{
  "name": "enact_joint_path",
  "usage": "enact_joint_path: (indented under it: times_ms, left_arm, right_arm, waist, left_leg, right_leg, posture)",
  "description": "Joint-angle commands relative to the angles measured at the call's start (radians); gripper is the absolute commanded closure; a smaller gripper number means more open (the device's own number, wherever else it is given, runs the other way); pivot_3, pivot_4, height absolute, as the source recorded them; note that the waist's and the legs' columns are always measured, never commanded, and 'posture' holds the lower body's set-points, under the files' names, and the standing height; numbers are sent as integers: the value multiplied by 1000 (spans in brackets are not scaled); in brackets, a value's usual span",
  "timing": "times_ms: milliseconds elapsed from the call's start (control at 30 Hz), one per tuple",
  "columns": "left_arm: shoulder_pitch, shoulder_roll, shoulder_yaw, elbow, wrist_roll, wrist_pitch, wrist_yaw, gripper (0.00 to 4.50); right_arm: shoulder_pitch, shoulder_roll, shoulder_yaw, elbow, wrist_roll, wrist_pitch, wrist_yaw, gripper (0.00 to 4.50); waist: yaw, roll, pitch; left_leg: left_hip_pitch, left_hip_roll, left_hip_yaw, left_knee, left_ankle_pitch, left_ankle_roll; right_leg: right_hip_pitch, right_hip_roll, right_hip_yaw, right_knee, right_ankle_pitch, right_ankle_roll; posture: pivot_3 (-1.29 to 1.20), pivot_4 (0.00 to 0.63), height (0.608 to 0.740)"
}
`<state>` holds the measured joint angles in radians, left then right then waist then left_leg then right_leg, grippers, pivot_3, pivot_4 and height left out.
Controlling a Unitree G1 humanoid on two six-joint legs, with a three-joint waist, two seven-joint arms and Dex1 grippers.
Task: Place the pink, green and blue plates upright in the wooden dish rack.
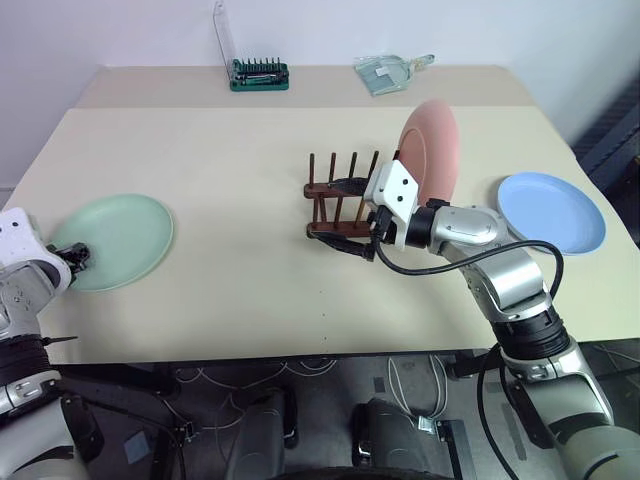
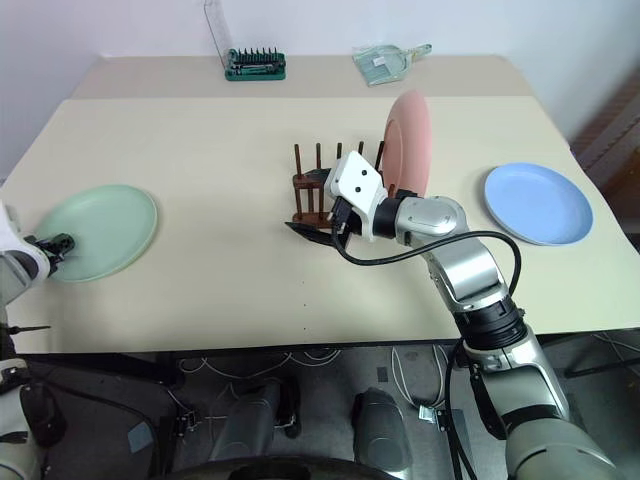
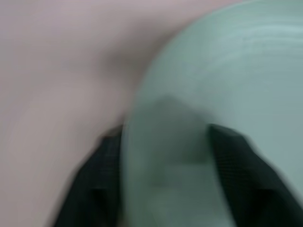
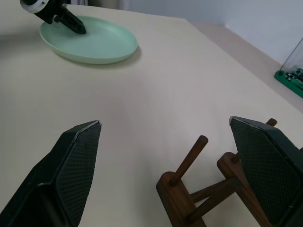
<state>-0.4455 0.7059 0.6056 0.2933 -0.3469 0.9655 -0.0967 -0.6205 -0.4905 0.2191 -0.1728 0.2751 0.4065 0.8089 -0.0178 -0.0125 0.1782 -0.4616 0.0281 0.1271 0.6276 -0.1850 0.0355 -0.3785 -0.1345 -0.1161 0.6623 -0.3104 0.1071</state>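
Currently the left gripper (image 2: 62,242) sits at the near rim of the round mint-green plastic plate (image 1: 120,238), which lies flat on the pale beige tabletop (image 1: 240,180); in the left wrist view one black finger (image 3: 97,189) is outside the rim and the other is over the plate's inside, so the jaws straddle the edge, though whether they are pinching it I cannot tell. The right gripper (image 4: 165,165) has its jaws spread wide with nothing between them but bare tabletop, and the small dark reddish-brown wooden dish rack (image 1: 340,200) with thin upright pegs stands just beside one finger, partly between the two. Just behind those jaws, at the far end of the rack, the round pastel-pink plastic plate (image 1: 432,150) stands upright on edge. Well off to the outer side of the right jaws the round light-blue plastic plate (image 1: 552,212) lies flat. Far beyond both jaws, at the back edge of the tabletop, are a green screwdriver-bit case (image 1: 260,73) with its clear lid raised and a small translucent dustpan (image 1: 388,72).
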Motion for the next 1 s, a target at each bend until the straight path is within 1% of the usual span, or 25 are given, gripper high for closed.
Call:
enact_joint_path:
  times_ms: [33,100,200,267,333,400,467,567,700,833,900,1000]
  left_arm:
    - [-11,-5,19,-13,-7,-6,8,3662]
    - [-7,-15,23,-23,-11,-3,15,4461]
    - [-6,-51,42,-78,-38,-22,14,4461]
    - [-6,-83,30,-166,-62,-79,-22,4461]
    - [-16,-123,4,-265,-60,-152,-17,4461]
    - [-53,-176,4,-333,-65,-217,21,4461]
    - [-103,-232,-15,-399,-74,-275,53,4461]
    - [-164,-296,-63,-462,-77,-311,78,4461]
    - [-231,-355,-150,-508,-56,-370,99,4461]
    - [-300,-442,-229,-558,-65,-399,136,4461]
    - [-307,-466,-276,-590,-57,-426,119,4461]
    - [-300,-481,-313,-618,-53,-457,101,4461]
  right_arm:
    - [4,0,-31,-47,-3,-17,-8,37]
    - [5,-1,-32,-49,-4,-17,-8,37]
    - [3,1,-30,-52,-5,-16,-8,37]
    - [-2,-1,-26,-59,-6,-13,-3,37]
    - [-11,-9,-12,-71,-18,-13,6,37]
    - [-23,-16,5,-80,-46,-25,12,37]
    - [-47,2,13,-88,-63,-34,1,37]
    - [-89,33,27,-91,-92,-49,-18,37]
    - [-136,41,78,-59,-204,-134,-45,37]
    - [-216,52,142,80,-428,-301,-182,37]
    - [-233,63,141,122,-471,-350,-224,37]
    - [-249,74,141,156,-525,-401,-263,37]
  waist:
    - [0,0,0]
    - [1,0,0]
    - [2,0,0]
    - [5,0,0]
    - [7,-1,0]
    - [7,-2,0]
    - [5,-2,1]
    - [0,-3,1]
    - [0,-3,1]
    - [2,-3,1]
    - [3,-4,1]
    - [2,-3,1]
  left_leg:
    - [0,0,0,0,0,0]
    - [1,0,1,0,0,0]
    - [1,0,1,0,0,0]
    - [1,0,1,0,0,0]
    - [0,0,1,0,0,0]
    - [0,0,1,1,0,0]
    - [0,0,1,1,0,0]
    - [0,0,1,1,0,1]
    - [0,1,2,1,0,1]
    - [0,1,3,2,0,1]
    - [0,1,3,2,0,1]
    - [0,0,3,1,0,1]
  right_leg:
    - [0,0,0,0,0,0]
    - [0,0,1,1,0,0]
    - [0,0,2,1,0,0]
    - [0,0,2,1,0,0]
    - [0,-1,2,0,0,0]
    - [0,-1,2,0,0,0]
    - [0,-1,2,0,0,0]
    - [0,0,2,1,0,0]
    - [0,0,2,1,0,0]
    - [0,0,2,1,0,0]
    - [0,0,2,1,0,0]
    - [0,0,2,0,0,0]
  posture:
    - [0,150,737]
    - [0,150,737]
    - [0,150,737]
    - [0,150,737]
    - [0,150,737]
    - [0,150,737]
    - [0,150,737]
    - [0,150,737]
    - [0,150,737]
    - [0,150,737]
    - [0,150,737]
    - [0,150,737]
